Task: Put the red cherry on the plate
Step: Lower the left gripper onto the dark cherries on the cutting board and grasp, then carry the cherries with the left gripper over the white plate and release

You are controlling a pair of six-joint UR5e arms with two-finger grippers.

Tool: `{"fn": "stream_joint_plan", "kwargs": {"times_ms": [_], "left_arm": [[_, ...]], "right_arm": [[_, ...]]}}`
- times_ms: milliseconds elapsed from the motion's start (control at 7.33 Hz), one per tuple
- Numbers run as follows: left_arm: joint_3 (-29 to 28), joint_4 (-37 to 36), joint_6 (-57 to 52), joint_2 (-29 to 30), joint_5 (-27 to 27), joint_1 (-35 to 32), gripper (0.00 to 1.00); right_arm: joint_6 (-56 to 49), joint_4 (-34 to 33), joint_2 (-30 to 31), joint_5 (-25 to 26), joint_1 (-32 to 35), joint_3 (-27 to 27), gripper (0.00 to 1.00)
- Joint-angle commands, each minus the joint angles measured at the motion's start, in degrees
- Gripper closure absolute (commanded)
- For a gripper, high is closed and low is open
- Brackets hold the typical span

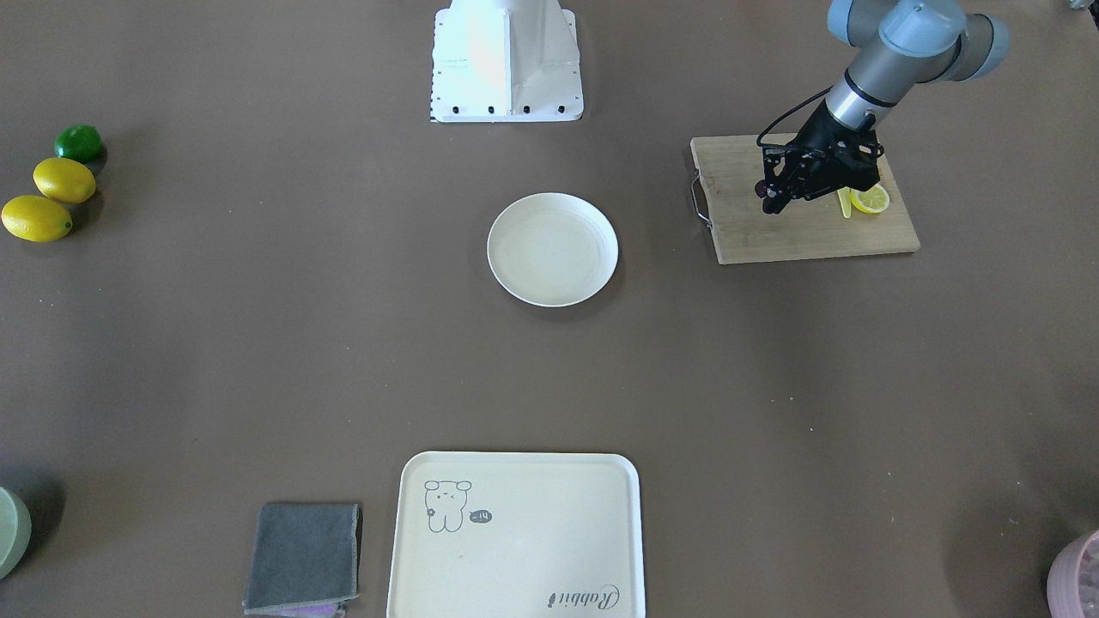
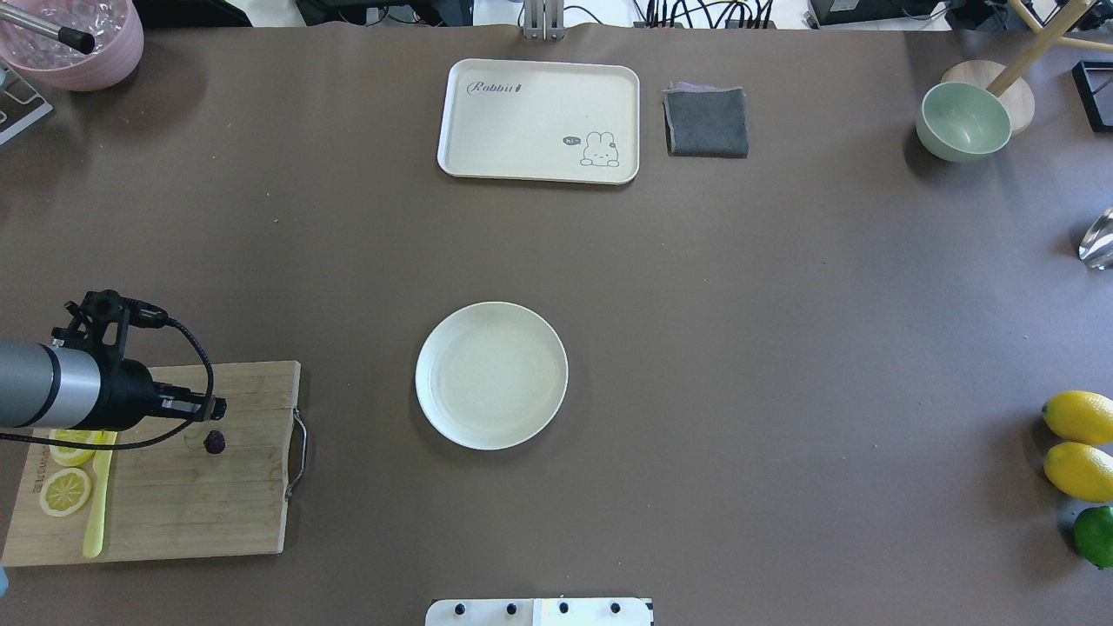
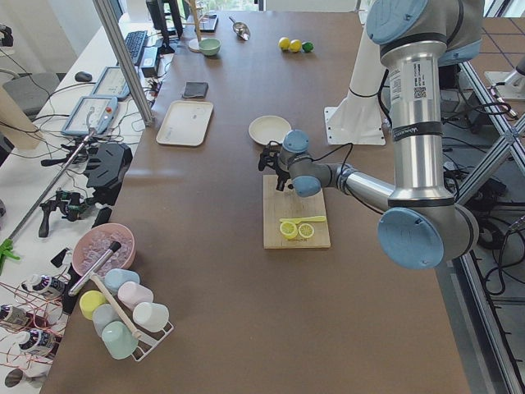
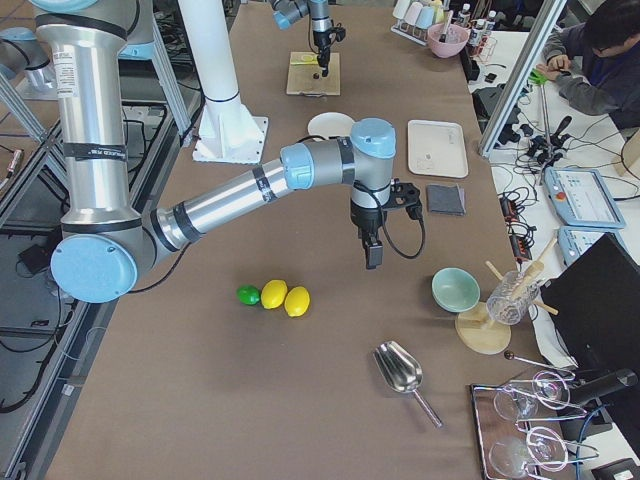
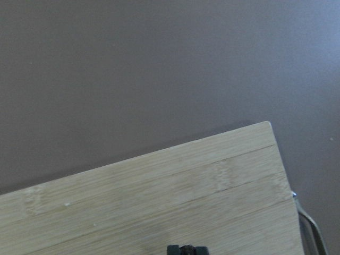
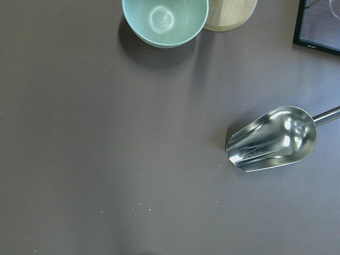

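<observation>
The red cherry (image 2: pixel 214 442) is a tiny dark fruit lying near the inner end of a wooden cutting board (image 2: pixel 200 504); it also shows as a dark spot (image 1: pixel 761 187). My left gripper (image 2: pixel 217 406) hangs tilted just over it, its tip (image 1: pixel 771 204) beside the fruit. Its fingers are nearly shut and still closing. The plate (image 2: pixel 491 376), round and cream-white, sits bare at mid-table, well right of the board. My right gripper (image 4: pixel 372 255) shows only in the exterior right view, hovering over bare table, and I cannot tell its state.
Lemon slices (image 2: pixel 65 491) and a yellow knife (image 2: pixel 96 513) share the board. At the far edge are a cream tray (image 2: pixel 539 122), a grey cloth (image 2: pixel 706 122) and a green bowl (image 2: pixel 963 122). Two lemons (image 2: pixel 1078 417) and a lime (image 2: pixel 1096 535) lie at the right. A metal scoop (image 6: pixel 273 139) is below the right wrist.
</observation>
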State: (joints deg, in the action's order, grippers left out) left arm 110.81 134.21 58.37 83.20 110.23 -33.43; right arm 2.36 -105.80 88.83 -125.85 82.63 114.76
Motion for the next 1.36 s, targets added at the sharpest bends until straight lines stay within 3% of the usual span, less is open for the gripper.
{"fn": "stream_joint_plan", "kwargs": {"times_ms": [0,136,409,682,818,955,1227], "left_arm": [[-0.2,-6.2,1.0,9.4,0.2,-0.1,1.00],[-0.9,-11.6,3.7,16.6,0.1,-0.1,1.00],[-10.4,-18.2,11.8,33.3,-0.5,0.6,1.00],[-13.2,-18.2,12.9,36.5,-5.1,3.5,1.00],[-13.2,-18.3,13.7,37.3,-5.4,4.1,0.85],[-13.7,-18.2,13.7,37.4,-5.7,4.8,0.03],[-13.4,-18.1,13.8,37.4,-8.5,5.7,0.02]], "right_arm": [[-0.2,0.1,3.4,-0.2,3.0,-0.5,0.00],[-0.2,0.1,5.1,0.0,3.8,-0.7,0.00],[0.0,0.1,7.0,0.0,4.3,-0.9,0.00],[0.3,0.1,7.1,0.0,4.5,-1.6,0.00],[0.3,0.1,7.1,0.0,4.5,-1.6,0.00],[0.3,0.1,7.1,0.0,4.5,-1.6,0.00],[0.3,0.1,7.1,0.0,4.5,-1.7,0.00]]}}
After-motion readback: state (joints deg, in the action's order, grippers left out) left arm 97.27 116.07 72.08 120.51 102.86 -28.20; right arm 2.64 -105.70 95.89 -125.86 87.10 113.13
